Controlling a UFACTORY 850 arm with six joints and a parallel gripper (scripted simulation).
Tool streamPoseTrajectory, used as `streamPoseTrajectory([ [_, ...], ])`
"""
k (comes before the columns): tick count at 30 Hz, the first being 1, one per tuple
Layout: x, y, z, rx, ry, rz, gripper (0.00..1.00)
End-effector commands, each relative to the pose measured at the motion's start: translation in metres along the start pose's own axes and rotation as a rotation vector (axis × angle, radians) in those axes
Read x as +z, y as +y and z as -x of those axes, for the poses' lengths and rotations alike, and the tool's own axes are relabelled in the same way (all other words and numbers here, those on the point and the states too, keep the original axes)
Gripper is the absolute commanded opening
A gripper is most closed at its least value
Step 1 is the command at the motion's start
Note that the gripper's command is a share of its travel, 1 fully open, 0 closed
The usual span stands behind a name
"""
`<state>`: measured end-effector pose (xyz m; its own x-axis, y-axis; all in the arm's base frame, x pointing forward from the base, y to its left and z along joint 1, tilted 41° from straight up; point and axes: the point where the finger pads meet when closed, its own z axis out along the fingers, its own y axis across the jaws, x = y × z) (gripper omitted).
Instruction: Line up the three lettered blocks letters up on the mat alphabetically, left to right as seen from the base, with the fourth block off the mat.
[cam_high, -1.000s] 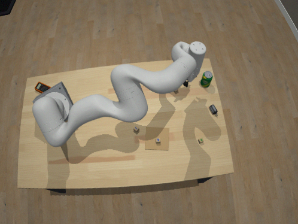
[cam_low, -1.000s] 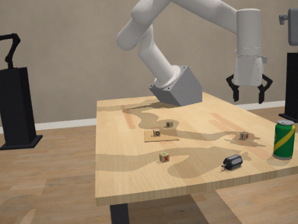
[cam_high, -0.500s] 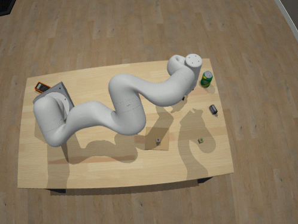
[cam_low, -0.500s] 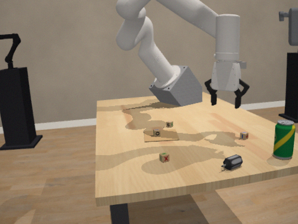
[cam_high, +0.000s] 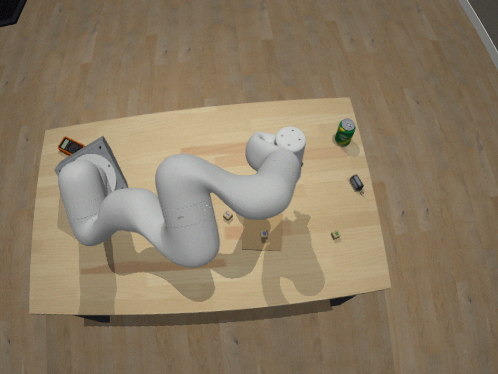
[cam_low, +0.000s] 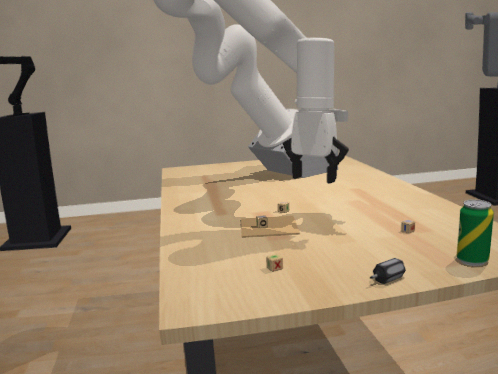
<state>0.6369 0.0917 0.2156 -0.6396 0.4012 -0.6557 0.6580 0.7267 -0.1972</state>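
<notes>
My gripper [cam_low: 314, 176] is open and empty. It hangs well above the table, apart from every block; in the top view the wrist [cam_high: 290, 137] hides it. A thin tan mat [cam_high: 260, 229] lies mid-table. One block [cam_high: 263, 234] sits on the mat, and in the side view [cam_low: 262, 221] it shows an O on its side. A second block [cam_high: 228, 215] stands just off the mat, also seen in the side view [cam_low: 283, 207]. A third block [cam_high: 335, 235] [cam_low: 274, 263] has a green top and a red X on its side. A fourth block [cam_low: 408, 226] stands alone toward the can, hidden by the arm in the top view.
A green can [cam_high: 344, 131] [cam_low: 474, 232] stands at the table's far corner. A small black cylinder [cam_high: 356, 183] [cam_low: 388, 270] lies near the edge. An orange meter [cam_high: 70, 145] sits by the arm's base [cam_high: 92, 162]. The arm arches over the middle of the table.
</notes>
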Motion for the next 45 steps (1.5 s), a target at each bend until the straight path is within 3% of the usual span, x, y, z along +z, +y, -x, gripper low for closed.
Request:
streamPoseTrajectory([
  [1, 0.002, -0.053, -0.011, -0.001, 0.001, 0.022, 1.00],
  [5, 0.003, -0.072, -0.018, -0.003, 0.008, 0.024, 1.00],
  [8, 0.005, -0.114, -0.035, -0.007, 0.027, 0.027, 1.00],
  [11, 0.006, -0.130, -0.043, -0.008, 0.035, 0.028, 1.00],
  [45, 0.006, -0.131, -0.044, -0.008, 0.036, 0.028, 1.00],
])
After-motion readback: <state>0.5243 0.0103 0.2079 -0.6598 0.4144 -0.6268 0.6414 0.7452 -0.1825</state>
